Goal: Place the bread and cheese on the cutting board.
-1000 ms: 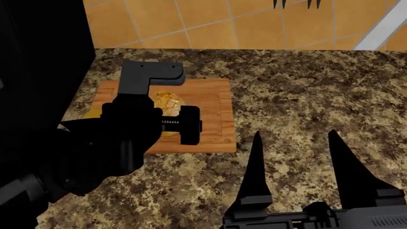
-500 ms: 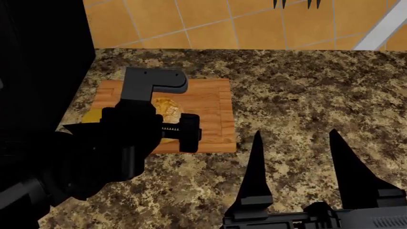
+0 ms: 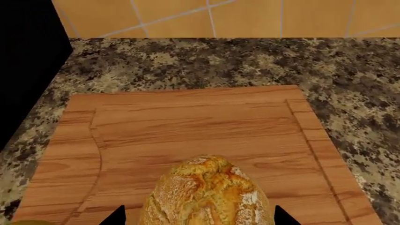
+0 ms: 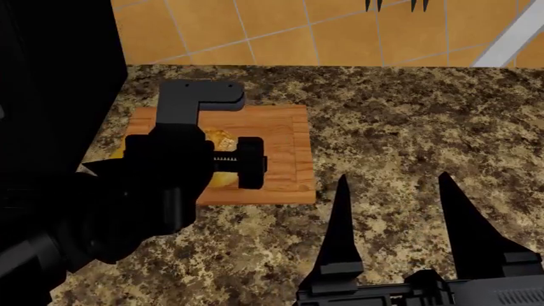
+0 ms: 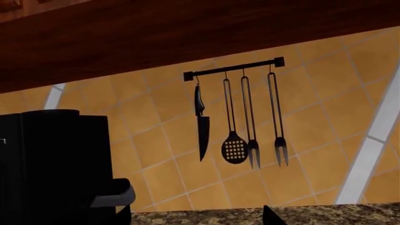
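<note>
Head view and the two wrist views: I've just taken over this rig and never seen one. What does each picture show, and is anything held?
The head view looks down from the robot's head over both black arms and a granite counter. The left wrist view looks past the left gripper: its tips flank the bread, which sits on the cutting board. Whether they are squeezing it is unclear. The yellow sliver by the board's left edge looks like the cheese. The right gripper is open and empty. Its camera faces the tiled wall and a utensil rail.
</note>
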